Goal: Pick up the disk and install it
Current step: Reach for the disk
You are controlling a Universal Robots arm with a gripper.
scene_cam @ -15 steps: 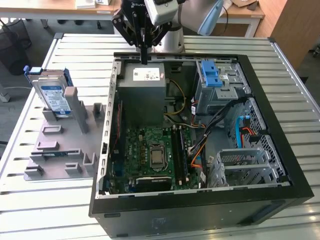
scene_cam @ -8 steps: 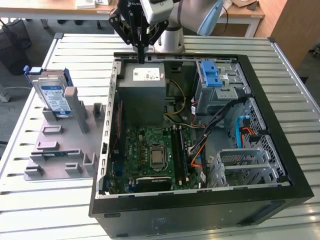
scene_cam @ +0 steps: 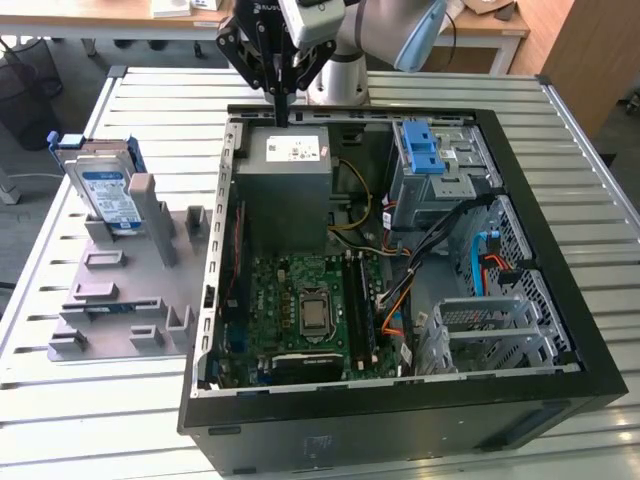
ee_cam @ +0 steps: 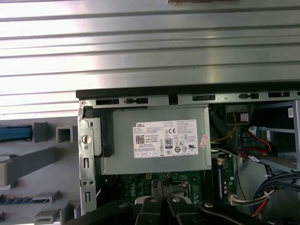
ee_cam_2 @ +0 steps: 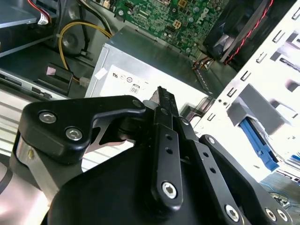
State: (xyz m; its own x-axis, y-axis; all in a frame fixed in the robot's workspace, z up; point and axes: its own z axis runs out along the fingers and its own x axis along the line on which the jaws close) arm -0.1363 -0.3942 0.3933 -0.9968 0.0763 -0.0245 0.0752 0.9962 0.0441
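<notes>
Slatted silver metal table (scene_cam: 90, 420) carries an open black computer case (scene_cam: 420, 420). From my console, the arm's black gripper (scene_cam: 283, 118) hangs over the large grey metal box (scene_cam: 285, 185) inside it, jaws clenched on nothing. The flat silver-metal disk (scene_cam: 105, 190), blue-framed, stands upright in a grey plastic fixture (scene_cam: 130, 300) at the exterior view's left, well apart.

Exterior view looks down over the case (scene_cam: 400, 420); the 2 closer wrist views share its grey box (scene_cam: 283, 190) (ee_cam_2: 140, 70) (ee_cam: 122, 140)

Slatted metal table (scene_cam: 92, 415) — open computer case (scene_cam: 400, 428), grey fixture plate (scene_cam: 128, 292) beside it.
</notes>
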